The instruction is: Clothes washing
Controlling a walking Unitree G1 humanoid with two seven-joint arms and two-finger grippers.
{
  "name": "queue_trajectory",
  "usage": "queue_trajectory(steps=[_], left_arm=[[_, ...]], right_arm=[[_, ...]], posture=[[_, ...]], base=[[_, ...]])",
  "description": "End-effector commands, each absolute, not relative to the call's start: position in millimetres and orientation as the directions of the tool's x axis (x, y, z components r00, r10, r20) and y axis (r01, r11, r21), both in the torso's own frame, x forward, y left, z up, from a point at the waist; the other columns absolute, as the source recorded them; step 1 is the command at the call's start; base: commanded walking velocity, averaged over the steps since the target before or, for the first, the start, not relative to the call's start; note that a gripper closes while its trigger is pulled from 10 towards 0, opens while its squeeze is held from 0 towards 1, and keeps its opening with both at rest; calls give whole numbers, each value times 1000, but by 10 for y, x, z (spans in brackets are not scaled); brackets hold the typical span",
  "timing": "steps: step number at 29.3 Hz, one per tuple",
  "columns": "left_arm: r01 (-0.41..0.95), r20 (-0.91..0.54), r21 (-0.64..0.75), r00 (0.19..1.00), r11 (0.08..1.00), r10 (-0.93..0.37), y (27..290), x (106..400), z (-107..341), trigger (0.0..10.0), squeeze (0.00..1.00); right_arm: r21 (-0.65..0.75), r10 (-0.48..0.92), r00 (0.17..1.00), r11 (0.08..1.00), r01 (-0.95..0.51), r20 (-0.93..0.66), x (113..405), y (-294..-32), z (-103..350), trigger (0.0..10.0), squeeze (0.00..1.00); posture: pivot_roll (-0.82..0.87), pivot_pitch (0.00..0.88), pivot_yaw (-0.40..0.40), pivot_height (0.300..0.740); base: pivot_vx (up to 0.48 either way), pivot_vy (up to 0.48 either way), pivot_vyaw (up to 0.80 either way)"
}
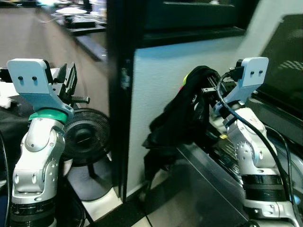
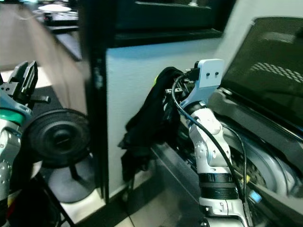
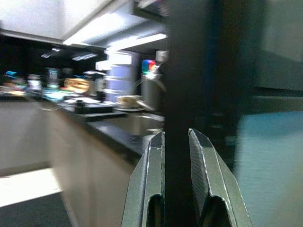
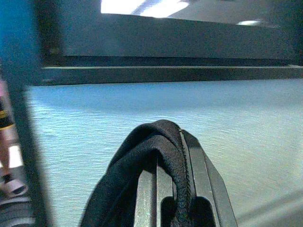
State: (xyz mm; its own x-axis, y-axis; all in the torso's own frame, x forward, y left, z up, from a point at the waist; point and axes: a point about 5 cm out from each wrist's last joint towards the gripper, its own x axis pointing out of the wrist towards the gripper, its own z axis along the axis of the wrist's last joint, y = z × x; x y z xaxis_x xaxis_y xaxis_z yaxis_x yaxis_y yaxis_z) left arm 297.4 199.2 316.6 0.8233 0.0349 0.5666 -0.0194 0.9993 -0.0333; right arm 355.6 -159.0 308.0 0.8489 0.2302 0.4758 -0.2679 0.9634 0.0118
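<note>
Currently: black garment (image 1: 182, 118) held aloft beside white wall (image 1: 156, 80), draped over right gripper (image 4: 173, 189), jaws clamped on fold. Judged soft, light, limp, snag-prone; bunched fold best gripped. Left gripper (image 3: 176, 189) raised, jaws nearly together, nothing held.

Two grippers: the left gripper (image 1: 66, 78) at the left of the frame, the right gripper (image 1: 208, 90) right of centre. One black garment (image 1: 182, 118) hangs mid-frame. One fan (image 1: 85, 137) stands at lower left. One washer (image 2: 265, 156) sits at the right edge, with one dark lid (image 2: 270, 71) above it. On the blurred counter (image 1: 85, 30) at upper left, perhaps one white plate (image 1: 71, 10).
</note>
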Motion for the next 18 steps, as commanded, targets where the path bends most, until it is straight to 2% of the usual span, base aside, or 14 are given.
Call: queue_trajectory(steps=[1,7,11,16,18], left_arm=[[-8,527,-30,850,1000,23,1966,2985,3111,10000,0],[-80,410,31,910,996,60,2031,3051,2922,10000,0],[-153,255,30,957,988,141,2079,3092,2732,10000,0],[-176,261,38,952,984,161,2087,3083,2768,10000,0],[-124,273,36,956,992,109,2059,3093,2794,10000,0]], right_arm=[[17,210,834,967,-254,510,3532,-1621,3174,10000,0],[24,208,831,966,-257,516,3543,-1584,3208,10000,0],[24,212,832,965,-261,513,3557,-1541,3205,10000,0],[21,213,833,965,-260,511,3562,-1522,3203,10000,0],[20,211,833,966,-257,511,3568,-1522,3206,10000,0]], posture=[[43,41,-40,740],[43,45,-37,740],[49,47,-42,740],[49,46,-43,740],[49,46,-43,740]], base=[[0,0,-800],[0,0,-800],[0,0,-800],[0,0,-800],[0,0,-800]])
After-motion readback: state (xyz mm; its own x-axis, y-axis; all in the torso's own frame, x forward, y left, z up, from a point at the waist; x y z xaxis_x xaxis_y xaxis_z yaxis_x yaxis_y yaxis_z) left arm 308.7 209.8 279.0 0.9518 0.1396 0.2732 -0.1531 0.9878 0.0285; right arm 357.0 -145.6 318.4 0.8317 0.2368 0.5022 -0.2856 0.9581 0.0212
